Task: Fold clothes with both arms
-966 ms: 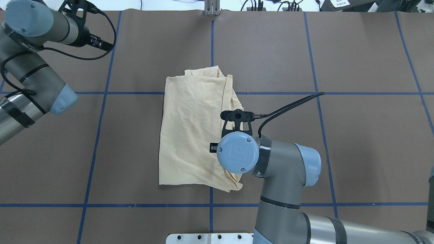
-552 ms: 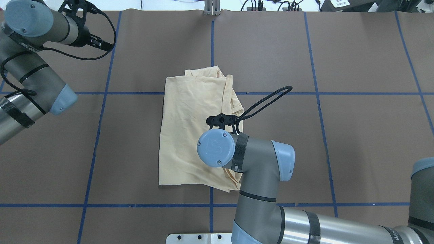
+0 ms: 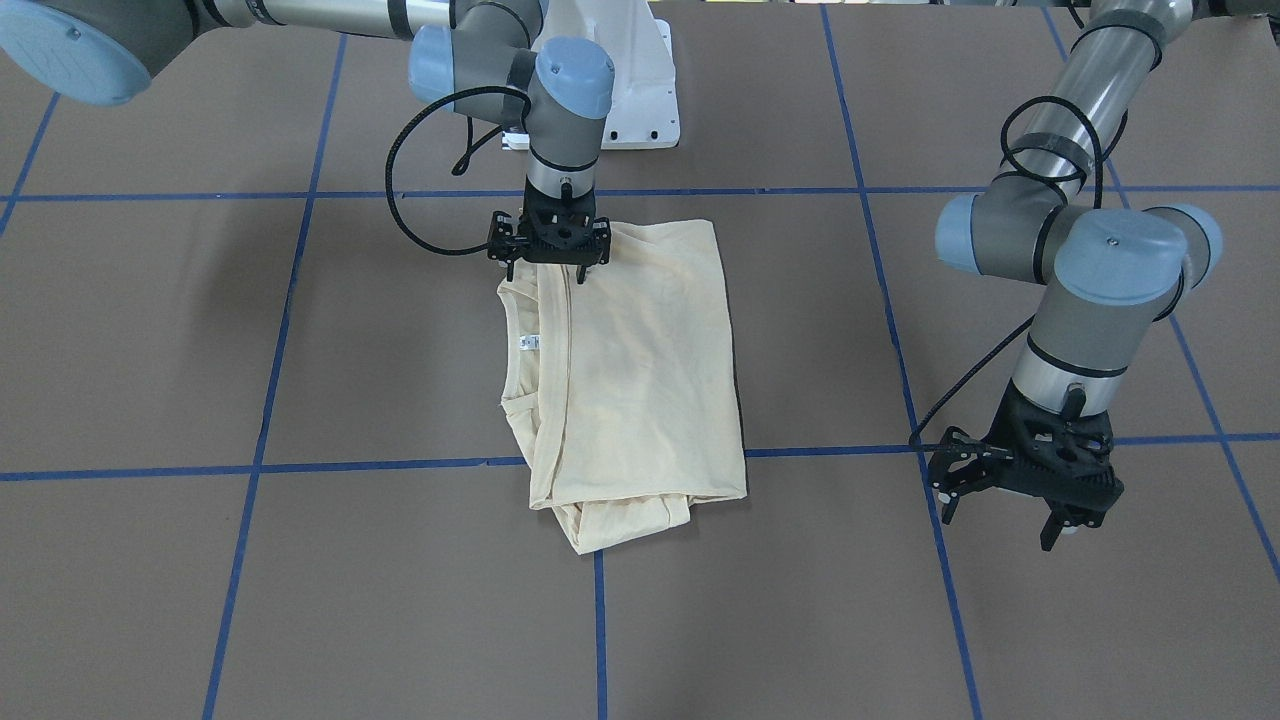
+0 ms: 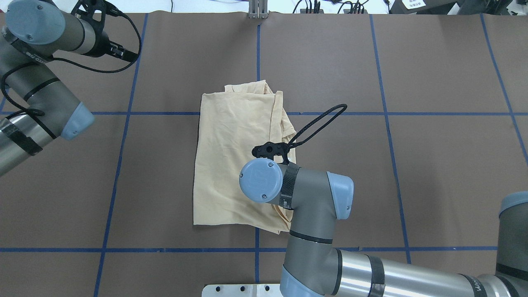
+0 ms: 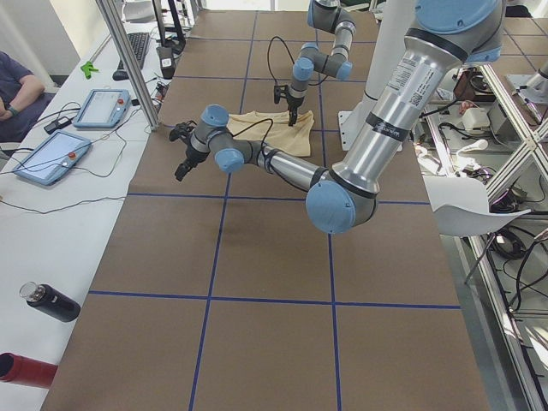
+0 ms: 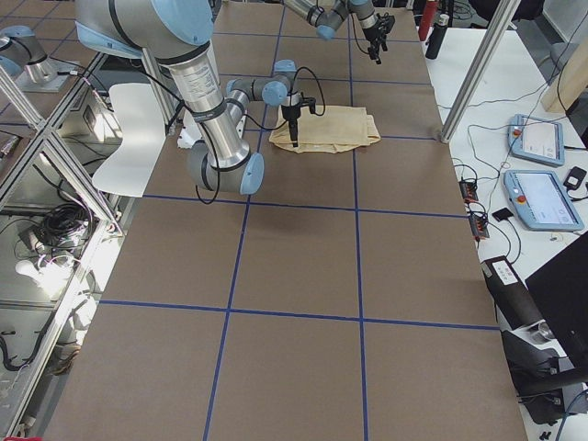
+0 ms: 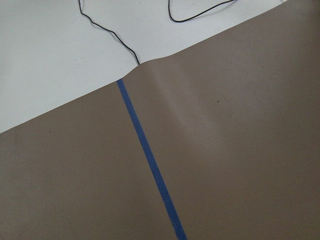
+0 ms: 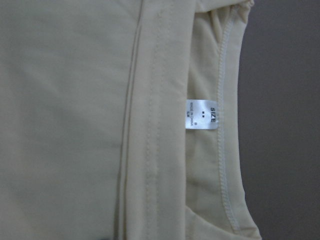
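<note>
Lying beneath the spread right fingers (image 3: pixel 583 268), the T-shirt (image 3: pixel 640 370) is well apart from the spread left fingers (image 3: pixel 1052 528).

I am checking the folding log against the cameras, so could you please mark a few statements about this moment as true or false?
1. The shirt lies folded on the table. True.
2. The left tool is over the shirt. False: it hangs over bare table, well apart from the shirt.
3. The right tool is at the shirt's edge near the collar. True.
4. The neck label is hidden. False: the white label shows inside the collar.
5. A navy print shows on the shirt's top layer. False: the cloth that shows is plain pale yellow.
</note>
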Robot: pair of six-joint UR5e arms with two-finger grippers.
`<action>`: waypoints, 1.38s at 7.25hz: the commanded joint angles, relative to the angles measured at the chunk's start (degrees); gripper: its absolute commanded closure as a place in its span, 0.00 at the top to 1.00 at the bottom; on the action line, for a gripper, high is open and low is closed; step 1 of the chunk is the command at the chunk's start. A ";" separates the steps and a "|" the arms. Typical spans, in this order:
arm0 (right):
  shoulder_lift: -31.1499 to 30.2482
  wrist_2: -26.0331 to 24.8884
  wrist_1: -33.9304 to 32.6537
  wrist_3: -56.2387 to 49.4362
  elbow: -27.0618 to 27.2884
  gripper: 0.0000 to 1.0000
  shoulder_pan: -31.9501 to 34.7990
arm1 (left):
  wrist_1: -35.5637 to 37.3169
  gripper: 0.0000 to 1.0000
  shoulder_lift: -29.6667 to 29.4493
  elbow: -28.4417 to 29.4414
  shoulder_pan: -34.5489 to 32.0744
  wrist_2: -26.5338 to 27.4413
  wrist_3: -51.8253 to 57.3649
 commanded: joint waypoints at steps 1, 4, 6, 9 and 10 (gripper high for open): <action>-0.74 0.09 -2.76 -2.45 1.34 1.00 0.60 | 0.00 1.00 0.00 0.08 0.00 0.06 0.00; -7.47 0.18 -4.62 -6.23 7.82 1.00 2.53 | -0.09 1.00 0.09 -0.10 0.18 -0.02 -1.05; -15.74 -0.69 -4.62 -5.89 15.90 1.00 2.62 | -0.09 1.00 0.00 -0.18 0.35 -0.11 -2.37; -14.89 -0.52 2.70 -1.51 18.04 1.00 3.75 | 0.70 1.00 3.41 -6.92 0.44 -4.82 -5.07; -14.81 -0.35 8.86 0.60 17.08 1.00 4.90 | 0.88 1.00 4.21 -10.26 0.96 -5.90 -9.97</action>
